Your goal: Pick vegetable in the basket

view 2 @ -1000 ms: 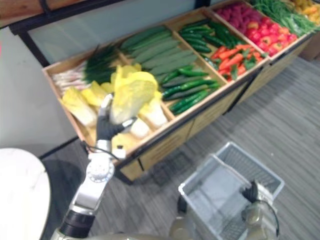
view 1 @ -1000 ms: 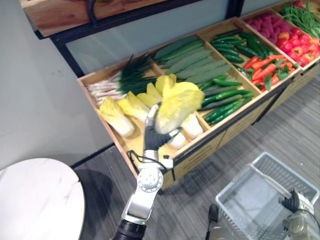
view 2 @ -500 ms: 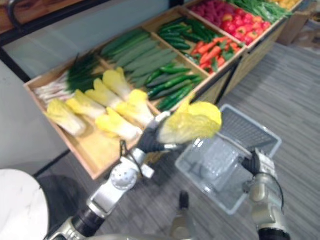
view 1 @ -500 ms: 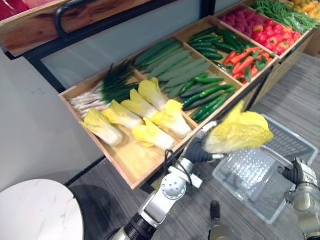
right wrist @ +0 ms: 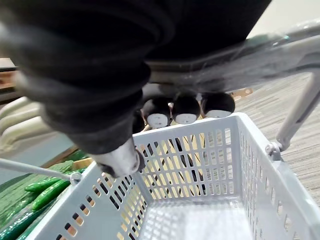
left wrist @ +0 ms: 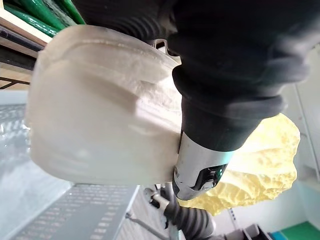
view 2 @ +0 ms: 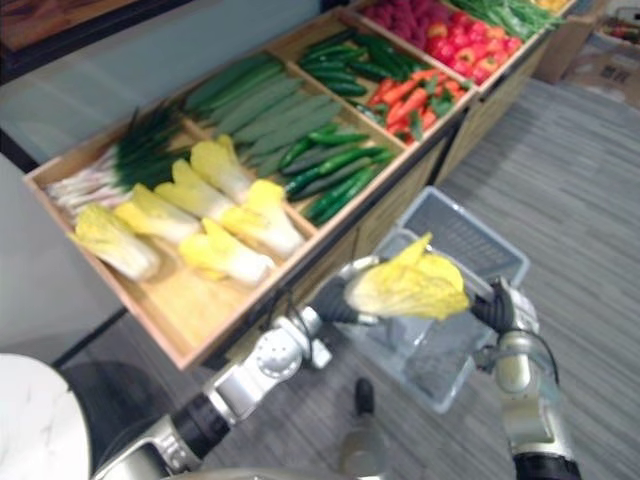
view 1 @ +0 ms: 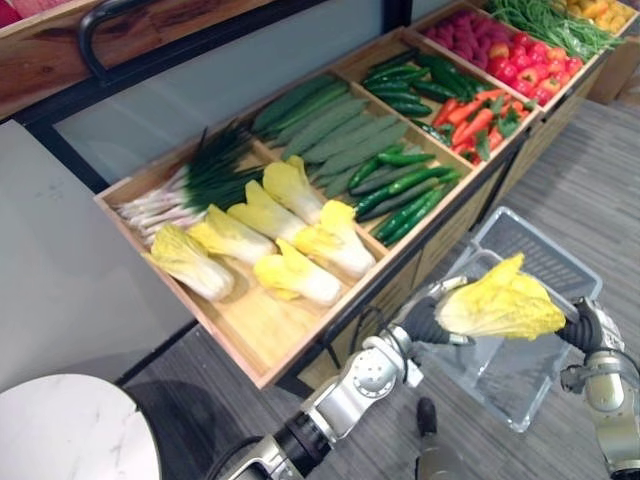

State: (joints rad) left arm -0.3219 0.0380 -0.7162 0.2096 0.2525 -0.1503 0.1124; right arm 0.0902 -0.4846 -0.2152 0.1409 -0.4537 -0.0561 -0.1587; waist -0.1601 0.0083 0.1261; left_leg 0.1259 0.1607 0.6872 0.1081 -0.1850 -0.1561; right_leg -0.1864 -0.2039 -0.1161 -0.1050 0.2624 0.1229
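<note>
Left arm comes in from lower left and reaches right across the front of the wooden produce stand (view 1: pixel 250 335), forearm roughly level. Left hand (view 1: pixel 425 322) is clamped on the white stalk end of the napa cabbage (view 1: pixel 500 305). The cabbage is off the stand, held in the air over the grey basket (view 1: pixel 540 240), leafy end pointing toward the right hand (view 1: pixel 585 326).

Left wrist view: the dark cover and one silver finger (left wrist: pixel 197 172) lie against the stalk (other fingers are hidden behind it, so the wrap is only partly visible). The cabbage blocks part of the basket's handle and part of its floor.

Right hand is at the basket's right side, fingers (right wrist: pixel 186 107) curled round the basket handle (right wrist: pixel 250 50). More cabbages (view 1: pixel 300 280) lie in the stand's near bin, next to scallions (view 1: pixel 190 185) and cucumbers (view 1: pixel 400 190).
</note>
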